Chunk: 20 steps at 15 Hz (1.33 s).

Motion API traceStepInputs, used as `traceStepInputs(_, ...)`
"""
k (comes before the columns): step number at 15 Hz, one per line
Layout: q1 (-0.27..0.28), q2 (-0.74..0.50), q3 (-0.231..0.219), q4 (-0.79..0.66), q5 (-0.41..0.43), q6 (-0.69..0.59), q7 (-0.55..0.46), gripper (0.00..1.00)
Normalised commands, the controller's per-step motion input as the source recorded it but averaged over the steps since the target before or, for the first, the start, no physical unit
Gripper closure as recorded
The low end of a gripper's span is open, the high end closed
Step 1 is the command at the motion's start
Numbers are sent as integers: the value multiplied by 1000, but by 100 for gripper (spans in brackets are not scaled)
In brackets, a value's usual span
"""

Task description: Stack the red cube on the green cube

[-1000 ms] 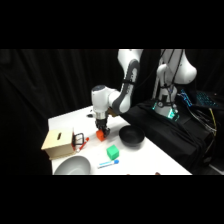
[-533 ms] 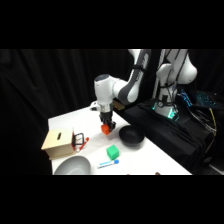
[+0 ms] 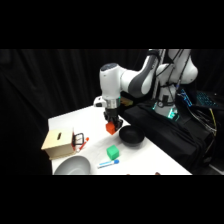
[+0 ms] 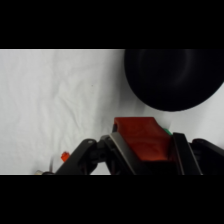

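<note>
While the white arm (image 3: 135, 80) reaches in from the upper right, the white tabletop (image 3: 95, 120) spreads under it, crumpled-looking in the wrist view. Black drape fills the far background. Tan box (image 3: 57, 142) with a slot on top sits at the left edge of the tabletop, dark glasses-like thing (image 3: 78, 140) leaning on its right side, a thin red piece (image 3: 86, 140) just beside that. Grey bowl (image 3: 72, 165) at the near edge, partly cut off. Black bowl (image 3: 131, 135) on the right side of the tabletop, just right of the claw; in the wrist view it fills the upper right (image 4: 172, 77).

Claw (image 3: 112, 124) hangs above the tabletop, clamped on the red cube (image 3: 110, 128); wrist view shows the cube (image 4: 142, 137) pinched between both fingers (image 4: 117, 147), lifted off the cloth, beside the black bowl but not touching it.

Green cube (image 3: 113, 151) rests on the tabletop nearer the camera than the claw, apart from the red cube, nothing on top of it. Slim blue-and-white pen (image 3: 108, 163) lies just in front of the green cube.
</note>
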Motion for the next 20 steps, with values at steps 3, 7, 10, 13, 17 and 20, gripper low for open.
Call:
traceStepInputs(3,131,-162,75,-98,-6,-30,267,70)
traceStepInputs(7,90,-35,36,-16,9,111,275,70)
traceStepInputs(10,59,110,-3,80,-42,218,237,70)
traceStepInputs(13,61,163,-26,149,-65,188,205,70)
traceStepInputs(17,84,171,-46,190,-79,139,184,70)
traceStepInputs(20,79,166,-58,209,-53,85,133,70)
